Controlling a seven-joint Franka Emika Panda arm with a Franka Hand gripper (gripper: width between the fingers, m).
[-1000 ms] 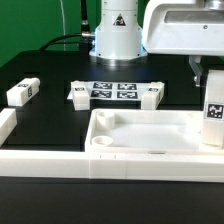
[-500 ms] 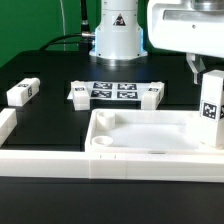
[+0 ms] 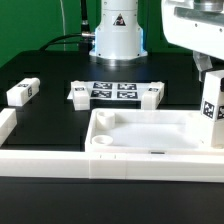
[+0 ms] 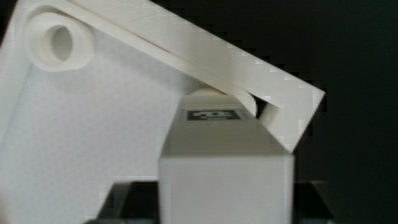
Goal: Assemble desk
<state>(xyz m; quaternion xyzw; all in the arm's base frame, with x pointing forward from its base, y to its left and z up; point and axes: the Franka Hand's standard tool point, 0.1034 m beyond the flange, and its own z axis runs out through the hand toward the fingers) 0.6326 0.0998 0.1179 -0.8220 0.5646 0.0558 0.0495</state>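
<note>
One white leg [image 3: 211,128] clamped in claw [image 4: 224,200], black-and-white tag [image 3: 213,109] on it, beside tabletop [image 3: 150,156] corner

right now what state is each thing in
tabletop: flat, rim up, near socket empty
gripper: shut on the held leg
held leg: upright over the tabletop's corner at the exterior view's right, seating unclear
three loose legs: lying on the table, untouched

Exterior view's right edge crops the leg [image 3: 213,110].
</note>
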